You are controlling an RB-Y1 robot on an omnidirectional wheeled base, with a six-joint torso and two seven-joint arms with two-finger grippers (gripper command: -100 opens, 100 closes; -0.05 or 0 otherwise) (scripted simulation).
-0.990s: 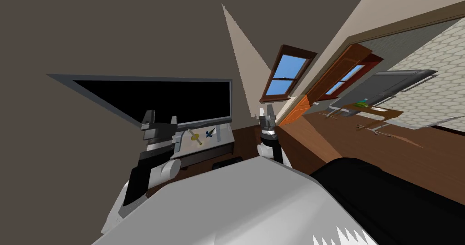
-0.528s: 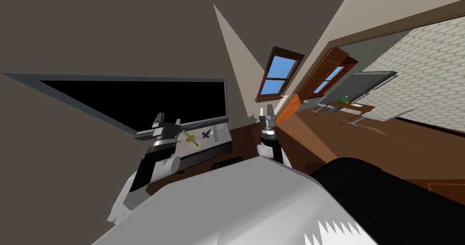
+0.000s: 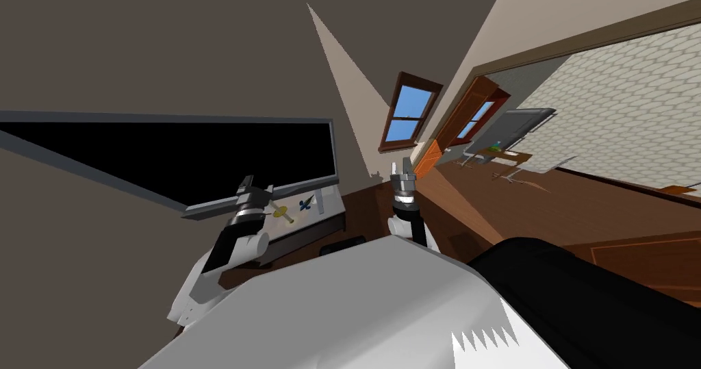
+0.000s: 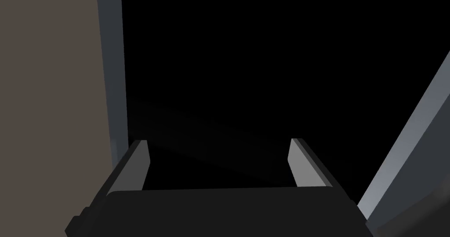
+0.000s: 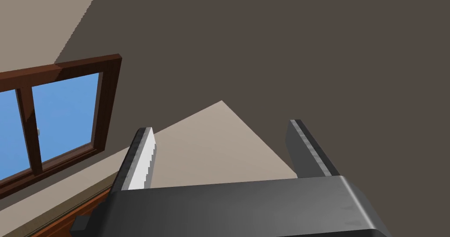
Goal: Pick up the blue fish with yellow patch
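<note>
The small blue fish [image 3: 306, 205] lies on a low pale grey table [image 3: 333, 212] below a wide grey-framed black panel [image 3: 205, 154]. A yellow toy [image 3: 281, 213] lies just beside it on the same top. My left gripper [image 3: 254, 182] hangs at the table's left end, a short way from the yellow toy, with the fish beyond that. In the left wrist view its fingers [image 4: 140, 159] stand open with nothing between them, facing the black panel. My right gripper [image 3: 401, 166] is raised to the right of the table, open and empty [image 5: 221, 125].
A dark box [image 3: 342, 245] sits on the brown wooden floor in front of the table. A wood-framed window [image 3: 408, 113] is in the far wall. An orange-brown door [image 3: 472, 115] and a small desk [image 3: 503, 158] stand far to the right.
The whole head view has swung, so my camera has turned. My left arm has leaned in toward the table, its gripper now nearer the yellow toy. The right arm keeps its pose.
</note>
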